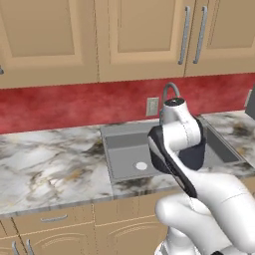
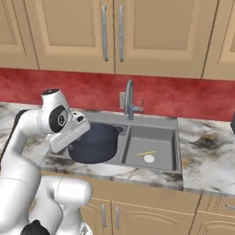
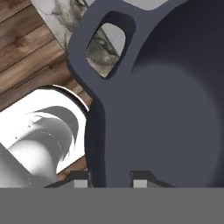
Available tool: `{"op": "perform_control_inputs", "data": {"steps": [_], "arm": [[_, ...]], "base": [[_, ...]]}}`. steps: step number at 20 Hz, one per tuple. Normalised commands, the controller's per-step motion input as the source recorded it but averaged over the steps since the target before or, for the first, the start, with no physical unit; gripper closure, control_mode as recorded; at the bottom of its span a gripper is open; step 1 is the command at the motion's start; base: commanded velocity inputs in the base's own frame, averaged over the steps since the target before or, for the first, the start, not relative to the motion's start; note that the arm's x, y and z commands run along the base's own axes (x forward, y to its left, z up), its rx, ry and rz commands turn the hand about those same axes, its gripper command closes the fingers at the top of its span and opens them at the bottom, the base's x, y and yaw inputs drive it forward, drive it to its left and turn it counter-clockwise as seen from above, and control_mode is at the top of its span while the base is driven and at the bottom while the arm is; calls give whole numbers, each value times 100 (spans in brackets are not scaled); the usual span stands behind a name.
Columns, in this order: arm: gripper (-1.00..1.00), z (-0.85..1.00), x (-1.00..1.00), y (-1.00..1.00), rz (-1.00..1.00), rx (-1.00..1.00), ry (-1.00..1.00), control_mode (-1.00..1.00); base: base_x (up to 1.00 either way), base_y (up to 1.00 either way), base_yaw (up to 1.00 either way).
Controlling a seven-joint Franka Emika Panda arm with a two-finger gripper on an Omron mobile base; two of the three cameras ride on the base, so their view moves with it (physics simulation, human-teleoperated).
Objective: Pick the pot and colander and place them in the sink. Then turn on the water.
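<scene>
Gripper point(image 3: 107, 178), seen from the hand camera: its two dark fingertips straddle the rim of the pot point(image 3: 175, 109), one tip on each side of the wall, just below one of the pot's loop handles; the jaws are closed on that rim. In the right base view the pot point(image 2: 94, 143) hangs at the end of the arm over the left basin of the sink point(image 2: 170, 121), its body still above the basin opening and tilted slightly toward the gripper side. The right basin holds only a round drain point(image 2: 149, 158) and a thin pale streak that is too small to identify. The faucet point(image 2: 129, 98) stands behind the centre divider; no stream of water is visible. In the left base view the arm covers most of the pot point(image 1: 195, 154).

Judged risks: the hold is a narrow pinch on one edge of a wide, deep vessel, so the weight sits well off the grip and the pot may pivot or slip between the tips. If released while tilted, it could catch the basin edge or divider and rest askew, leaving little room for the second item. A high lift on withdrawal could bring the hand near the faucet.
</scene>
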Motion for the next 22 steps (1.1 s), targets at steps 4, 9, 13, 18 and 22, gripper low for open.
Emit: {"op": "perform_control_inputs", "data": {"steps": [4, 9, 13, 18, 22], "arm": [[100, -1, 89, 90, -24, 0, 0, -100], [100, -12, 99, 47, -27, 0, 0, -100], [100, -31, 100, 20, -25, 0, 0, -100], [100, -36, 100, 24, -24, 5, 0, -100], [100, -54, 76, 28, -14, 5, 0, -100]], "base": [[0, 0, 0], [0, 0, 0], [0, 0, 0], [0, 0, 0], [0, 0, 0]]}}
